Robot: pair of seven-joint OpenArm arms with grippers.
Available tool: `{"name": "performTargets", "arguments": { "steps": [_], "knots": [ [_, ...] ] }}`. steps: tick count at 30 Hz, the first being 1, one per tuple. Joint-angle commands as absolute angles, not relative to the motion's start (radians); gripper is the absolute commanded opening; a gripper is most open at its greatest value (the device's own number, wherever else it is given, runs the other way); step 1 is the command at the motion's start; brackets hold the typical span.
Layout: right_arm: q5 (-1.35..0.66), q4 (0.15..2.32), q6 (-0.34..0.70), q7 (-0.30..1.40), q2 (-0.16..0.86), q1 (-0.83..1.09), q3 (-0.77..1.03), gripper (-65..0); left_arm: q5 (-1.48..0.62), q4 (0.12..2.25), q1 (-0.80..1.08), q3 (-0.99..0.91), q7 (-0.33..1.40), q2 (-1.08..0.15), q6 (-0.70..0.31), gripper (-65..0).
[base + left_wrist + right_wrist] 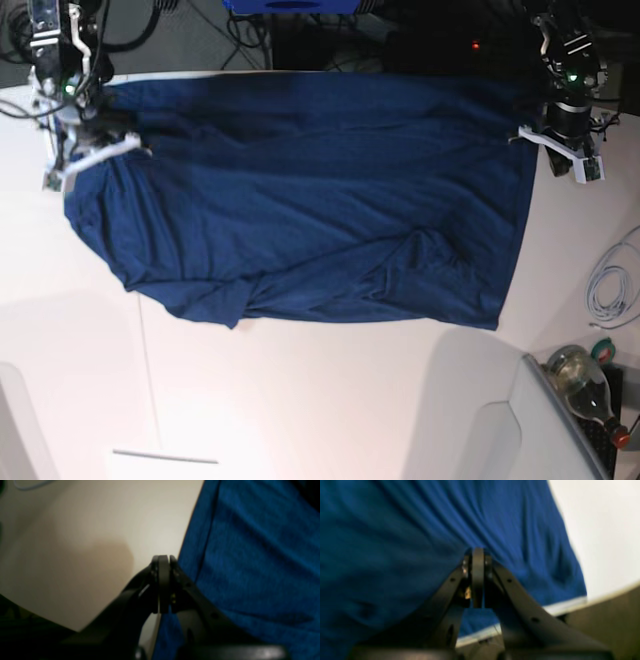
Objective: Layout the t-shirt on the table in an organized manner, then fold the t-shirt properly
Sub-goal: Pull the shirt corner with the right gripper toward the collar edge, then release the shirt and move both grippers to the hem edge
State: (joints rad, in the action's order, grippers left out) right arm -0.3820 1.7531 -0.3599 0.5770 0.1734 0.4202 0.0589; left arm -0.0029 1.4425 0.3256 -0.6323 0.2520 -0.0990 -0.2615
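Note:
The dark blue t-shirt (320,190) lies spread and wrinkled across the far half of the white table (300,400), its far edge stretched between both arms. My left gripper (163,557) is at the shirt's right far corner (540,130), jaws shut, with blue cloth (250,555) running beside and under its fingers. My right gripper (478,550) is at the left far corner (105,140), shut and surrounded by cloth (395,530). Bare table (75,530) (607,530) shows beside each gripper.
A clear bottle (585,385) and a roll of tape (600,350) lie off the table's right near corner. A white cable (610,285) coils on the right side. Grey panels (490,440) sit at the near corners. Dark cables hang behind the far edge.

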Motion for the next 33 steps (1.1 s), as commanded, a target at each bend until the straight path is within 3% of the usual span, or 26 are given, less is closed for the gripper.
{"name": "performTargets", "arguments": {
  "steps": [1, 6, 11, 17, 21, 22, 25, 27, 29, 33],
  "knots": [
    [-0.372, 1.774, -0.357, 0.559, 0.186, 0.372, 0.062, -64.7, -0.007, 1.461, 0.302, -0.634, 0.229, -0.114, -0.255, -65.0],
    [-0.377, 1.621, -0.234, 0.559, 0.196, 0.079, 0.061, -59.6, -0.007, 1.443, 0.166, -0.63, 0.378, -0.159, -0.257, -65.0],
    [-0.377, 1.26, -0.13, 0.552, 0.145, -0.262, 0.062, -51.5, -0.001, 1.342, -0.025, -0.605, 0.461, -0.208, -0.257, -65.0],
    [-0.374, 0.786, -0.021, 0.433, 0.117, -0.542, 0.061, -32.3, -0.002, 1.043, -0.268, -0.446, 0.46, -0.291, -0.257, -65.0],
    [-0.372, 0.624, -0.013, 0.366, 0.11, -0.605, 0.061, -24.6, 0.002, 0.839, -0.401, -0.412, 0.456, -0.309, -0.257, -65.0],
    [-0.372, 0.599, -0.013, 0.352, 0.11, -0.611, 0.061, -24.0, -0.001, 0.8, -0.426, -0.41, 0.45, -0.314, -0.257, -60.4],
    [-0.372, 0.562, -0.012, 0.308, 0.107, -0.611, 0.061, -23.9, 0.004, 0.705, -0.467, -0.409, 0.366, -0.314, -0.257, -33.7],
    [-0.372, 0.549, -0.012, 0.3, 0.107, -0.608, 0.061, -23.9, 0.005, 0.654, -0.479, -0.394, 0.308, -0.314, -0.257, -22.5],
    [-0.372, 0.522, -0.012, 0.3, 0.097, -0.608, 0.059, -23.9, 0.005, 0.587, -0.509, -0.335, 0.266, -0.314, -0.257, -17.8],
    [-0.371, 0.507, 0.015, 0.303, 0.085, -0.605, 0.059, -24.0, -0.004, 0.469, -0.553, -0.268, 0.202, -0.312, -0.254, -17.8]
  ]
}}
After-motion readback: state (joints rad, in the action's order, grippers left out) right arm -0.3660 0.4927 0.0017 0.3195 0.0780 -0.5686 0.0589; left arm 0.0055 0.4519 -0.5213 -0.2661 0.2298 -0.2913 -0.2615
